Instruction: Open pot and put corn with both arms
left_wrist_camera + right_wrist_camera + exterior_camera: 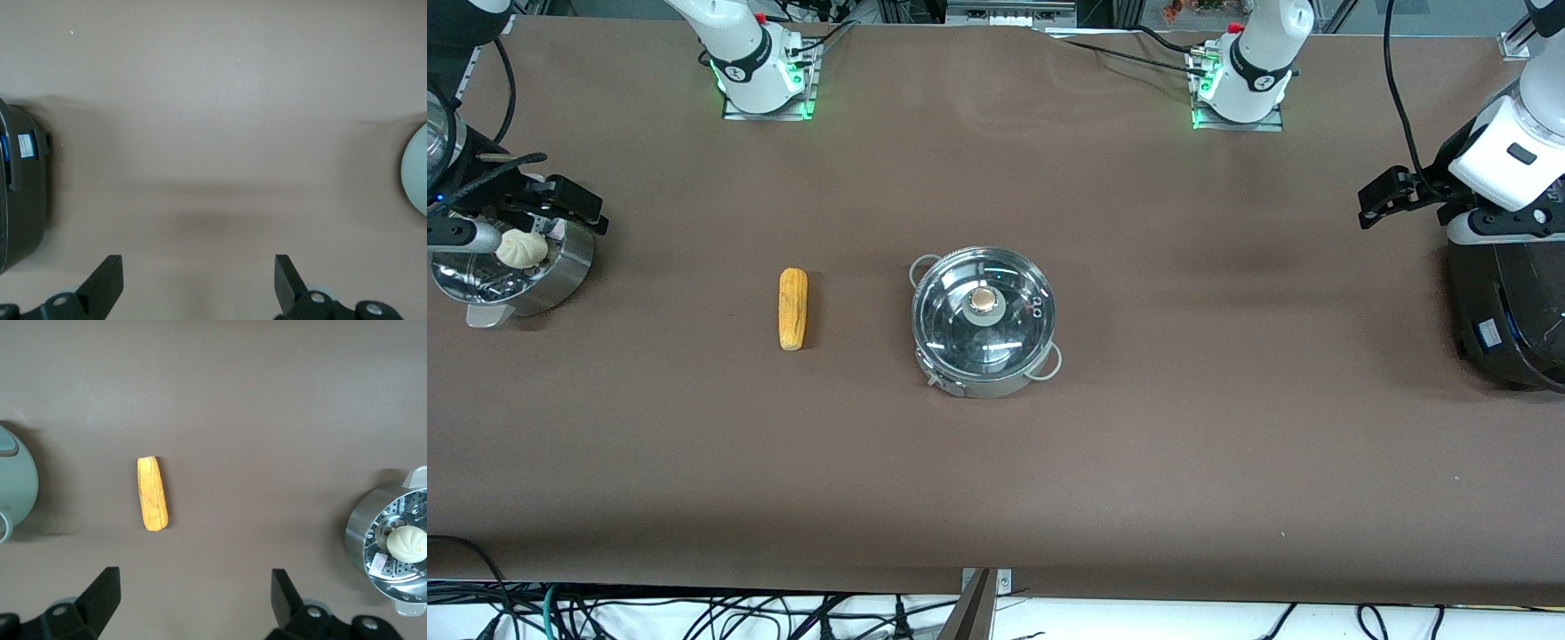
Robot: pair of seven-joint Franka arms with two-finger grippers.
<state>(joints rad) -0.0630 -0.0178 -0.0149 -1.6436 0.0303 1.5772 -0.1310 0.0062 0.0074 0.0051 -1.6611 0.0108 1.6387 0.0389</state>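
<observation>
The steel pot (983, 351) stands mid-table with its glass lid (960, 324) on and the tan knob (984, 300) on top. The corn (792, 308) lies flat on the table beside it, toward the right arm's end. My right gripper (578, 206) is open and empty, up over the rim of the steamer basket. In the right wrist view the corn (152, 493) lies well ahead of the open gripper (195, 587), with the pot's edge (13, 487) at the side. My left gripper (1380, 200) is open and empty over bare table beside the black cooker; its wrist view (199, 270) shows the pot's edge (417, 170).
A perforated steel steamer basket (560, 271) with a white bun (522, 249) stands at the right arm's end of the table. A large black cooker (1507, 311) stands at the left arm's end, also in the left wrist view (20, 193).
</observation>
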